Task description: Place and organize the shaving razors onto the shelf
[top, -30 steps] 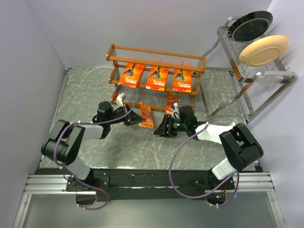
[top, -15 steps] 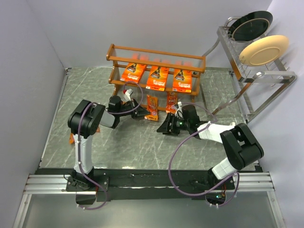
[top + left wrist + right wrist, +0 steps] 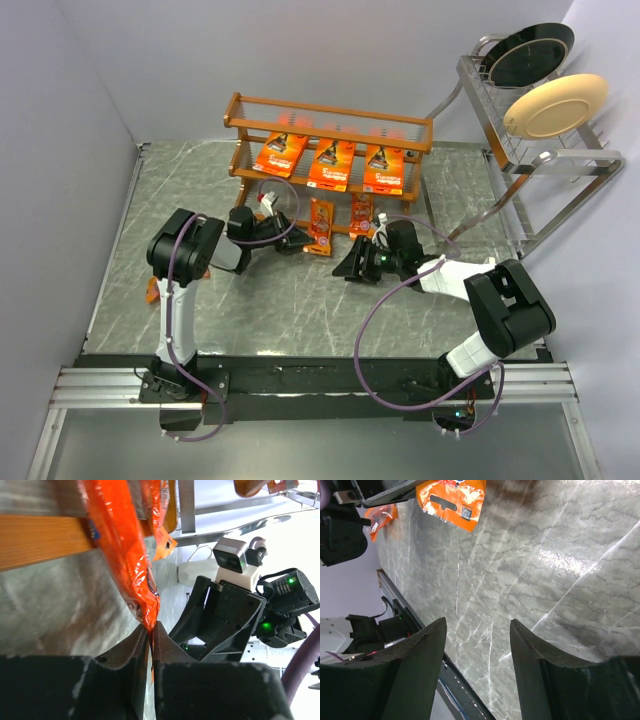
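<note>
The orange-brown shelf (image 3: 330, 112) stands at the back of the table. Three large orange razor cards (image 3: 332, 163) lie side by side on its middle tier. My left gripper (image 3: 301, 243) (image 3: 150, 626) is shut on the lower edge of a small orange blister pack (image 3: 320, 224) (image 3: 120, 545) and holds it against the shelf's bottom rail (image 3: 40, 540). A second small pack (image 3: 361, 212) leans at the bottom tier just to its right. A third small pack (image 3: 153, 290) (image 3: 381, 516) lies on the table at far left. My right gripper (image 3: 350, 270) (image 3: 477, 630) is open and empty above the table.
A silver metal plate rack (image 3: 540, 170) with a black plate (image 3: 530, 52) and a cream plate (image 3: 555, 105) stands at the right. The two grippers are close together in front of the shelf. Grey walls close in the left and back.
My left arm moved down with the small pack at the shelf's bottom rail. The right gripper shifted slightly toward the shelf and stayed open.
</note>
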Tool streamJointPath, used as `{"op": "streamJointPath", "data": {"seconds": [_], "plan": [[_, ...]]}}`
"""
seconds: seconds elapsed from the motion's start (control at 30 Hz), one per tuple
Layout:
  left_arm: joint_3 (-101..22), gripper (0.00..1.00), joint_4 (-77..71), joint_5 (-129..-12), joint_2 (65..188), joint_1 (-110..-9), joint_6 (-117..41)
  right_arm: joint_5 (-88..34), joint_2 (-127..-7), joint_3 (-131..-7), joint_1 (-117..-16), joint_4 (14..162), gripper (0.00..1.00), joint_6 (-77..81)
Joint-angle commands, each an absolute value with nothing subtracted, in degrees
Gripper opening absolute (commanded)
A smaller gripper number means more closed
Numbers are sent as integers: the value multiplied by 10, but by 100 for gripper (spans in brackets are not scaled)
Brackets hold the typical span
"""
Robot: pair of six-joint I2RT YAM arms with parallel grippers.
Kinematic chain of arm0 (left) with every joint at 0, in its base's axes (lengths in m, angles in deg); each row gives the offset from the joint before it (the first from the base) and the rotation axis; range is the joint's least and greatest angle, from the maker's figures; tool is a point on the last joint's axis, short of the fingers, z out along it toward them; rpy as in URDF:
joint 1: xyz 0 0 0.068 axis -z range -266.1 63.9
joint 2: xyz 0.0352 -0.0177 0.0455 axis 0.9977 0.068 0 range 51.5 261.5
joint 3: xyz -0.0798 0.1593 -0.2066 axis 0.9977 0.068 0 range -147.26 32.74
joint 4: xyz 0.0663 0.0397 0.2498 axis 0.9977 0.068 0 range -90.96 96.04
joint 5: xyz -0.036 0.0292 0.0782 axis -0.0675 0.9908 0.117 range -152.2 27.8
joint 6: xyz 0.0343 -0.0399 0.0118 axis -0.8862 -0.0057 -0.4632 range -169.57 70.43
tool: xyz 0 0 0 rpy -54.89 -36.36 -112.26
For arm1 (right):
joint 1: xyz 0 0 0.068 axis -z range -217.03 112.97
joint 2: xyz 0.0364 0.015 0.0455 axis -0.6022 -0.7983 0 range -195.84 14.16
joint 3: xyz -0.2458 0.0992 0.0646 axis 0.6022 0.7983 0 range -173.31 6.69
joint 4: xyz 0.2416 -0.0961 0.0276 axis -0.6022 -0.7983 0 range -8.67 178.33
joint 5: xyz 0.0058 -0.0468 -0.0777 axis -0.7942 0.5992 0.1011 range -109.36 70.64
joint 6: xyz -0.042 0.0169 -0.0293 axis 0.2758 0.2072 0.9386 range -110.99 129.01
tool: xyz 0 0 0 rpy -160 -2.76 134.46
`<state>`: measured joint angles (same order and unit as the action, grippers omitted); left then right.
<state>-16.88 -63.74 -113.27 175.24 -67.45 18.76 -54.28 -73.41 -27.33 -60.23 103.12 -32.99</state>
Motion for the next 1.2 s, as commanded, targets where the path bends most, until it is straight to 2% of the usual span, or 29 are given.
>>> {"op": "streamJointPath", "data": {"seconds": [0.0, 0.5, 0.97, 1.07, 1.1, 1.17], "plan": [[-167, 14, -655, -1148, 1771, -691, 192, -538, -736, -277, -597, 1052, 61, -332], [-282, 14, -685, -1221, 1840, -703, 283, -532, -736, -276, -596, 1056, 62, -332], [-337, 21, -569, -1214, 1834, -694, 346, -531, -751, -279, -597, 1067, 62, -344], [-330, 39, -548, -1202, 1821, -693, 365, -531, -753, -280, -596, 1069, 62, -345], [-330, 49, -500, -1195, 1817, -693, 349, -531, -754, -280, -598, 1071, 62, -346], [-326, 57, -472, -1191, 1804, -692, 331, -528, -758, -285, -598, 1080, 62, -350]]}}
